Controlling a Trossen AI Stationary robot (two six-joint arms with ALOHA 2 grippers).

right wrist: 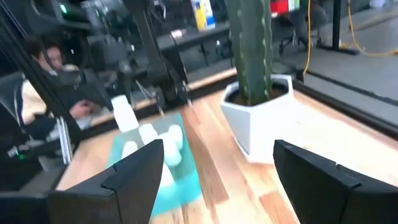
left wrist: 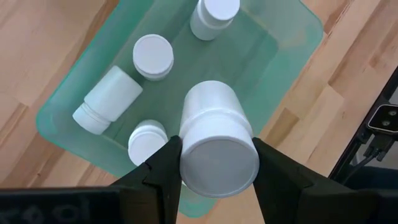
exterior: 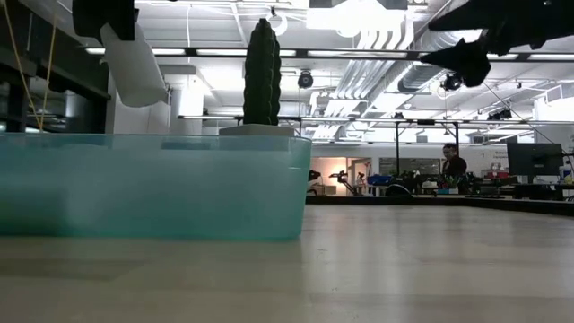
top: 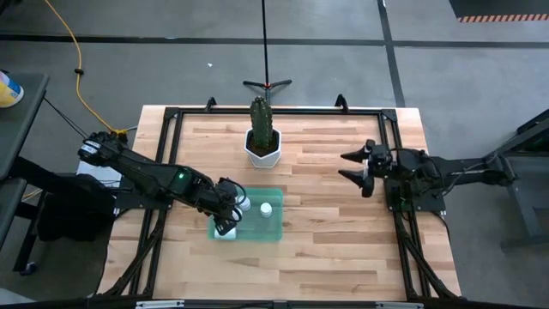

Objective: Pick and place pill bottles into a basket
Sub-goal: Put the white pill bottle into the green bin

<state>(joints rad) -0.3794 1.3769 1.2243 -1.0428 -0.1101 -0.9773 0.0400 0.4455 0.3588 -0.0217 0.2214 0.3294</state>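
While left tool [left wrist: 216,163] grips one pill bottle [left wrist: 214,140], four (basket [left wrist: 292,37]).

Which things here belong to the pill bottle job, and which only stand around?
Belong to the job:
- held pill bottle, clamped in the left gripper above the basket
- four pill bottles already inside the basket
- basket

Only standing around:
- cactus pot
- right gripper, open, waiting away from the basket

I see a white capped pill bottle [left wrist: 214,146] hanging tilted over the translucent teal basket [left wrist: 292,43]; inside are four more bottles [left wrist: 153,55], one apparently on its side [left wrist: 107,99].
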